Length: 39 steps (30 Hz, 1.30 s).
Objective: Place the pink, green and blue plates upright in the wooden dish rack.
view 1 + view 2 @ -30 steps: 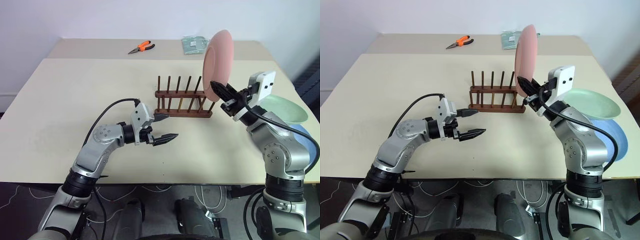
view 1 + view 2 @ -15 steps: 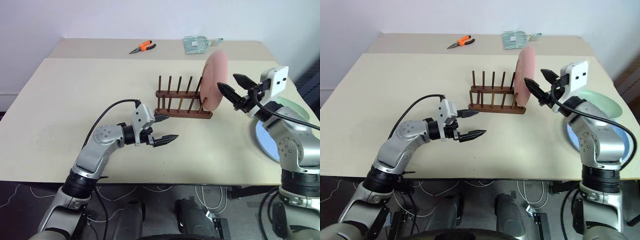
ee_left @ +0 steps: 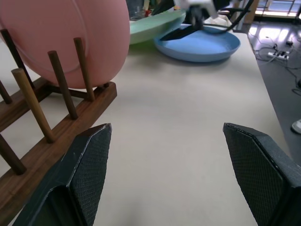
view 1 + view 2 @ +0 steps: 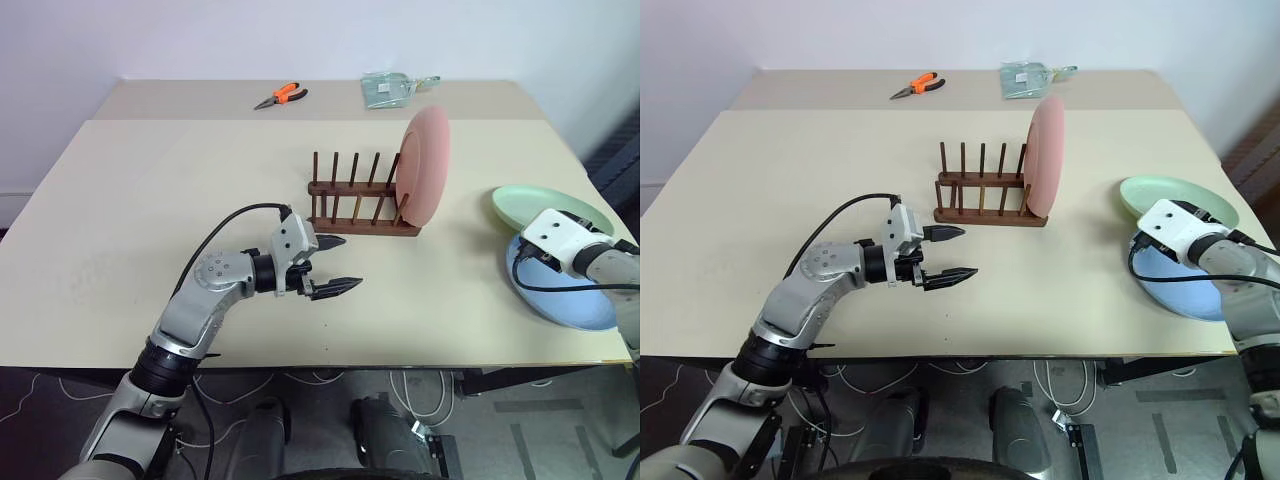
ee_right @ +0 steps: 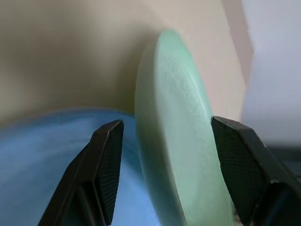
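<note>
Tools number two. Left tool [image 4: 332, 270] hovers over the counter [image 4: 120, 200] with its black fingers spread and nothing between them, pointing right, past the rack's near side. Right tool [image 5: 164, 174] sits at the counter's right edge over the stacked plates, fingers parted wide on either side of the green plate's [image 5: 178, 141] rim without gripping it.

Plates number three. One pink plate [image 4: 424, 167] stands upright at the right end of the rack, leaning between the last pegs. One green plate lies flat at 3 o'clock of the rack, overlapping one blue plate [image 4: 560, 300] that lies just nearer.

One rack, with five pegs in view per row. One pair of orange pliers [image 4: 281, 96] and one clear packet [image 4: 392, 88] lie at the far edge, at 12 o'clock, well apart from the rest.
</note>
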Motion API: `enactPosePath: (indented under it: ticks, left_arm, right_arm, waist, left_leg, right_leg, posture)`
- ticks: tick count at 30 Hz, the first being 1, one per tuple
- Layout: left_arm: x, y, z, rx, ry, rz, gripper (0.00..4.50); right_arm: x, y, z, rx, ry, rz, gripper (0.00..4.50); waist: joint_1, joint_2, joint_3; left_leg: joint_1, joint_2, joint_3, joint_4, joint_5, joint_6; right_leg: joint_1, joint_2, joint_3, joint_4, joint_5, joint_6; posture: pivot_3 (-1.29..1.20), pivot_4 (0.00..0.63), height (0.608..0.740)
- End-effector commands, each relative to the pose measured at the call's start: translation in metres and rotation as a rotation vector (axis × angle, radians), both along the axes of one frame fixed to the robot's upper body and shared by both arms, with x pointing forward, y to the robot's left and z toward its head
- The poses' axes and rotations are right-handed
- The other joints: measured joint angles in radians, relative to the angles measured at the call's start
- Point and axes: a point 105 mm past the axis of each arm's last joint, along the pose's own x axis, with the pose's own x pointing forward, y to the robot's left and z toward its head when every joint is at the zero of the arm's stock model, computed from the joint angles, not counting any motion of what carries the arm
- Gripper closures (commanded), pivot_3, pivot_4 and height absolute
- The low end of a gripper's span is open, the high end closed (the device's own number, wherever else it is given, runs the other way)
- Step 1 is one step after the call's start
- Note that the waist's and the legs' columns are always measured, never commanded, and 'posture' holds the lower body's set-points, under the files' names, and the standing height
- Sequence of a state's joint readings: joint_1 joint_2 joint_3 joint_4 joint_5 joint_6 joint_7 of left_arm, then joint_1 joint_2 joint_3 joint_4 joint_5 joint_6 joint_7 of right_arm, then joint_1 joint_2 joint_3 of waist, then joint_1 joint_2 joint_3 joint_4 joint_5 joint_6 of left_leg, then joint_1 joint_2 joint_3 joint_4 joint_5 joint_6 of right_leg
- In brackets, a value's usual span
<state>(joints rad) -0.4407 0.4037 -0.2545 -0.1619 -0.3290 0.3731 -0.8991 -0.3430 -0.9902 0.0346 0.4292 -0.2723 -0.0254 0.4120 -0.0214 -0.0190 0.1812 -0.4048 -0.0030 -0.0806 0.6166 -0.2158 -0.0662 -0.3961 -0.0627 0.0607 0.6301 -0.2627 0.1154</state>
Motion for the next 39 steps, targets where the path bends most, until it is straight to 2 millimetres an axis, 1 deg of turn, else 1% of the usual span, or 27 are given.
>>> enactPosePath:
  ticks: [1,2,3,5,7,8,9,10,12,14,16,17,18,19,21,23,25,26,27,29,30,32,35,39]
  left_arm:
    - [-0.001,-0.001,0.010,-0.012,-0.053,-0.009,0.59]
    - [-0.002,0.000,0.010,-0.010,-0.055,-0.006,0.59]
    - [-0.002,0.001,0.010,-0.009,-0.056,-0.004,0.59]
    - [-0.003,0.003,0.009,-0.010,-0.054,0.005,0.59]
    - [-0.003,0.005,0.009,-0.013,-0.053,0.017,0.59]
    - [-0.002,0.006,0.010,-0.015,-0.064,0.028,0.59]
    - [0.001,0.007,0.011,-0.020,-0.080,0.050,0.59]
    - [0.005,0.009,0.012,-0.028,-0.092,0.079,0.59]
    - [0.013,0.014,0.016,-0.046,-0.125,0.138,0.59]
    - [0.024,0.021,0.018,-0.062,-0.155,0.213,0.59]
    - [0.033,0.030,0.019,-0.070,-0.179,0.277,0.59]
    - [0.036,0.034,0.019,-0.072,-0.185,0.299,0.59]
    - [0.039,0.037,0.018,-0.072,-0.189,0.314,0.59]
    - [0.040,0.041,0.018,-0.070,-0.195,0.325,0.59]
    - [0.042,0.047,0.016,-0.060,-0.204,0.337,0.59]
    - [0.043,0.052,0.014,-0.047,-0.211,0.341,0.59]
    - [0.044,0.057,0.012,-0.037,-0.217,0.354,0.59]
    - [0.045,0.059,0.012,-0.039,-0.216,0.362,0.59]
    - [0.045,0.061,0.013,-0.045,-0.218,0.368,0.59]
    - [0.042,0.062,0.010,-0.041,-0.201,0.361,0.59]
    - [0.041,0.062,0.009,-0.037,-0.196,0.355,0.59]
    - [0.038,0.062,0.009,-0.043,-0.192,0.349,0.59]
    - [0.035,0.062,0.009,-0.052,-0.186,0.350,0.59]
    - [0.032,0.063,0.009,-0.052,-0.183,0.350,0.59]
  right_arm:
    - [0.005,-0.010,0.009,-0.090,-0.038,-0.007,2.36]
    - [0.006,-0.009,0.009,-0.087,-0.041,-0.001,2.87]
    - [0.007,-0.009,0.009,-0.082,-0.044,0.005,3.29]
    - [0.009,-0.005,0.015,-0.076,-0.074,0.021,4.37]
    - [0.011,-0.001,0.030,-0.093,-0.141,0.040,4.44]
    - [0.012,0.003,0.042,-0.097,-0.195,0.051,4.44]
    - [0.013,0.008,0.059,-0.082,-0.275,0.060,4.44]
    - [0.013,0.017,0.080,-0.042,-0.381,0.077,4.44]
    - [0.010,0.035,0.118,0.096,-0.572,0.115,4.44]
    - [0.000,0.061,0.159,0.417,-0.759,0.190,4.44]
    - [-0.016,0.091,0.196,0.717,-0.867,0.342,4.44]
    - [-0.024,0.104,0.209,0.862,-0.888,0.418,4.44]
    - [-0.032,0.117,0.219,0.994,-0.879,0.493,4.44]
    - [-0.043,0.137,0.230,1.127,-0.843,0.613,4.44]
    - [-0.062,0.169,0.242,1.353,-0.724,0.808,4.44]
    - [-0.079,0.205,0.238,1.436,-0.542,0.968,4.44]
    - [-0.085,0.230,0.230,1.517,-0.388,1.022,4.44]
    - [-0.086,0.241,0.222,1.546,-0.320,1.028,4.44]
    - [-0.082,0.252,0.211,1.614,-0.252,1.004,4.44]
    - [-0.060,0.269,0.176,1.662,-0.181,0.817,4.44]
    - [-0.053,0.273,0.165,1.667,-0.171,0.754,4.44]
    - [-0.047,0.275,0.153,1.689,-0.184,0.682,4.44]
    - [-0.040,0.275,0.144,1.709,-0.218,0.616,4.44]
    - [-0.038,0.273,0.142,1.702,-0.238,0.614,4.44]
  waist:
    - [0.001,0.000,0.000]
    - [0.002,0.000,0.000]
    - [0.003,0.000,0.000]
    - [0.003,0.000,0.000]
    - [0.003,0.000,0.000]
    - [0.002,0.000,0.000]
    - [0.001,0.001,0.000]
    - [0.000,0.002,0.001]
    - [-0.003,0.002,0.001]
    - [-0.010,0.002,0.001]
    - [-0.014,0.002,0.001]
    - [-0.015,0.002,0.001]
    - [-0.014,0.002,0.001]
    - [-0.012,0.002,0.001]
    - [-0.007,0.002,0.001]
    - [0.001,0.002,0.001]
    - [0.005,0.002,0.001]
    - [0.005,0.002,0.001]
    - [0.004,0.002,0.001]
    - [0.003,0.001,-0.001]
    - [0.003,0.001,-0.001]
    - [0.002,0.002,-0.001]
    - [0.005,0.002,0.000]
    - [0.004,0.002,0.000]
  left_leg:
    - [0.000,0.000,0.000,0.000,0.000,0.000]
    - [0.000,0.000,0.000,0.000,0.000,0.000]
    - [0.000,0.000,0.000,0.000,0.000,0.000]
    - [0.000,0.000,0.000,0.000,0.000,0.000]
    - [0.000,0.000,0.000,0.000,0.000,0.000]
    - [0.000,0.000,0.000,0.000,0.000,0.000]
    - [0.000,0.000,0.000,0.000,0.000,0.000]
    - [0.000,0.000,0.000,0.000,0.000,0.000]
    - [0.000,0.000,0.000,0.000,0.000,0.000]
    - [0.001,0.000,0.000,0.000,0.000,0.000]
    - [0.001,0.000,-0.001,0.000,0.000,0.000]
    - [0.001,0.000,-0.002,0.000,0.000,0.000]
    - [0.000,0.000,-0.003,0.000,0.000,0.000]
    - [0.000,0.000,-0.003,0.000,0.000,0.000]
    - [-0.001,0.000,-0.004,0.000,0.000,0.000]
    - [-0.001,0.000,-0.005,0.000,0.000,0.001]
    - [-0.001,0.000,-0.005,0.000,0.000,0.001]
    - [-0.001,0.000,-0.005,0.000,0.000,0.001]
    - [-0.001,0.000,-0.005,0.000,0.000,0.001]
    - [-0.001,0.001,-0.004,0.000,0.000,0.001]
    - [0.000,0.001,-0.004,0.000,0.000,0.001]
    - [-0.001,0.000,-0.004,0.000,0.000,0.001]
    - [-0.003,0.000,-0.004,0.000,0.000,0.001]
    - [-0.003,0.000,-0.004,0.000,0.000,0.001]
  right_leg:
    - [0.000,0.000,0.000,0.000,0.000,0.000]
    - [0.000,0.000,0.000,0.000,0.000,0.000]
    - [0.000,0.000,0.000,0.000,0.000,0.000]
    - [0.000,0.000,0.000,0.000,0.000,0.000]
    - [0.000,0.000,0.001,0.000,0.000,0.000]
    - [0.000,0.000,0.001,0.000,0.000,0.000]
    - [0.000,0.000,0.001,0.000,0.000,0.000]
    - [0.000,0.000,0.001,0.000,0.000,0.000]
    - [0.000,0.000,0.001,0.001,0.000,0.001]
    - [0.000,0.001,0.001,0.001,0.000,0.001]
    - [0.000,0.001,0.001,0.002,0.001,0.001]
    - [0.001,0.001,0.001,0.002,0.001,0.001]
    - [0.001,0.001,0.000,0.002,0.001,0.001]
    - [0.001,0.001,0.000,0.002,0.001,0.001]
    - [0.001,0.000,-0.002,0.002,0.001,0.001]
    - [0.001,0.000,-0.002,0.001,0.001,0.001]
    - [0.001,0.000,-0.002,0.001,0.001,0.001]
    - [0.001,0.000,-0.002,0.001,0.000,0.001]
    - [0.001,0.000,-0.002,0.001,0.000,0.001]
    - [0.001,0.000,-0.002,0.002,0.000,0.000]
    - [0.001,0.000,-0.002,0.002,0.000,0.000]
    - [-0.001,0.000,-0.002,0.002,0.000,0.000]
    - [-0.003,0.000,-0.002,0.002,0.001,0.001]
    - [-0.002,0.000,-0.002,0.002,0.001,0.001]
  posture:
    - [0.00,0.150,0.740]
    - [0.00,0.150,0.740]
    - [0.00,0.150,0.740]
    - [0.00,0.150,0.740]
    - [0.00,0.150,0.740]
    - [0.00,0.150,0.740]
    - [0.00,0.150,0.740]
    - [0.00,0.150,0.740]
    - [0.00,0.150,0.740]
    - [0.00,0.150,0.740]
    - [0.00,0.150,0.740]
    - [0.00,0.150,0.740]
    - [0.00,0.150,0.740]
    - [0.00,0.150,0.740]
    - [0.00,0.150,0.740]
    - [0.00,0.150,0.740]
    - [0.00,0.150,0.740]
    - [0.00,0.150,0.740]
    - [0.00,0.150,0.740]
    - [0.00,0.150,0.740]
    - [0.00,0.150,0.740]
    - [0.00,0.150,0.740]
    - [0.00,0.150,0.740]
    - [0.00,0.150,0.740]
